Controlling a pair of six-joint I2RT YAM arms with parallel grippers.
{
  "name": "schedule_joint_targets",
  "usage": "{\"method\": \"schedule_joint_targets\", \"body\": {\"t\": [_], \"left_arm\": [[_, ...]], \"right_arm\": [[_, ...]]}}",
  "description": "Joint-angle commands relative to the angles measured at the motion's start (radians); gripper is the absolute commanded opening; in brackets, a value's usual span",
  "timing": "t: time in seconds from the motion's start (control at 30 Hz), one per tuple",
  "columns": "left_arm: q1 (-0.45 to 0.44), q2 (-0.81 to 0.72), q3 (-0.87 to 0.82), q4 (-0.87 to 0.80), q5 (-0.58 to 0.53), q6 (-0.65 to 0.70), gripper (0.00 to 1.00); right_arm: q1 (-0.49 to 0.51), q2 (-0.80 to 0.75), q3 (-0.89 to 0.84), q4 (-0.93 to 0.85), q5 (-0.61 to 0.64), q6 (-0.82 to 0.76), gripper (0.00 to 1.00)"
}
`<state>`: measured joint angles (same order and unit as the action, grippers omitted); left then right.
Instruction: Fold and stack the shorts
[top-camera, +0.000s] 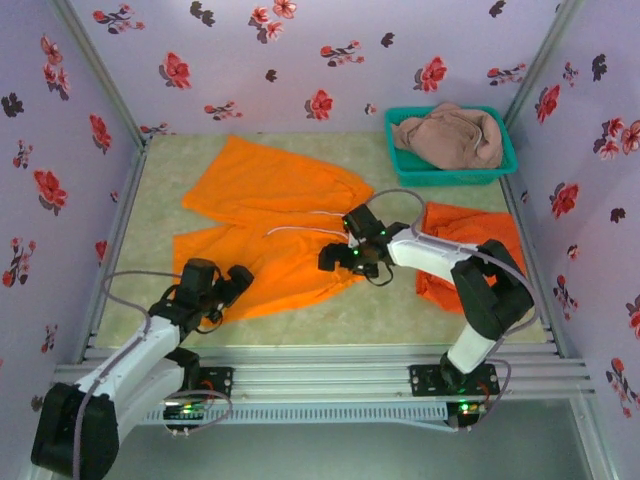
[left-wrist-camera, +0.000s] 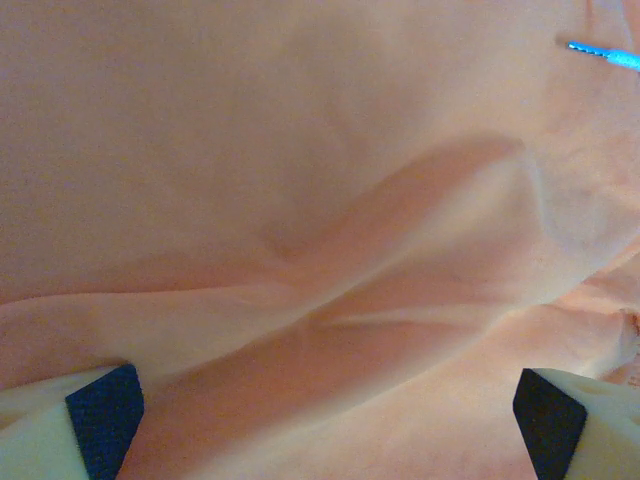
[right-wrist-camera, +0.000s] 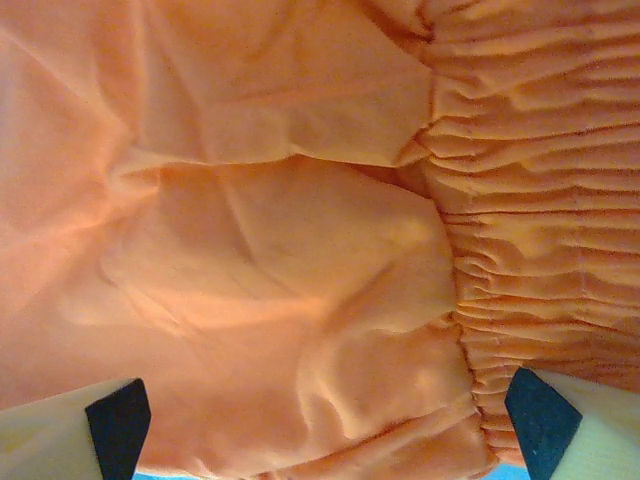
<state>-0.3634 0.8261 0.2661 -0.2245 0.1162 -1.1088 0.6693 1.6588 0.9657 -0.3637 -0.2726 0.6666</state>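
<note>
With left gripper (top-camera: 238, 281) lower left and right gripper (top-camera: 338, 258) centre both splayed wide, empty, over spread orange shorts (top-camera: 260, 210), likely readying a fold; second orange shorts (top-camera: 478, 224) right, pink-brown shorts (top-camera: 450, 138) in teal basket (top-camera: 450, 178) upper right.

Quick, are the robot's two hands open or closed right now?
Left gripper: open, over the spread orange shorts, gripping nothing.
Right gripper: open, by the same shorts' waistband, gripping nothing.
</note>
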Motion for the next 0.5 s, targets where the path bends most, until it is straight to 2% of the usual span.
{"method": "schedule_joint_targets", "body": {"t": [0.0,0.1,0.2,0.3,0.47], "left_arm": [[-0.007,-0.022,-0.049,-0.082,-0.031,-0.040,0.99],[-0.008,-0.061,-0.019,-0.106,-0.033,-0.024,0.99],[-0.007,-0.086,0.054,-0.130,-0.033,0.019,0.99],[-0.005,-0.087,0.140,-0.150,-0.034,0.072,1.00],[-0.005,-0.100,0.223,-0.155,-0.026,0.148,0.99]], "right_arm": [[0.001,-0.056,-0.048,-0.042,-0.006,0.026,0.95],[0.001,-0.121,-0.033,-0.072,-0.021,0.010,0.97],[-0.005,-0.149,0.070,-0.141,0.011,-0.031,0.99],[-0.021,-0.088,0.225,-0.234,0.072,-0.088,0.99],[-0.069,0.079,0.422,-0.231,0.068,-0.112,0.99]]}}
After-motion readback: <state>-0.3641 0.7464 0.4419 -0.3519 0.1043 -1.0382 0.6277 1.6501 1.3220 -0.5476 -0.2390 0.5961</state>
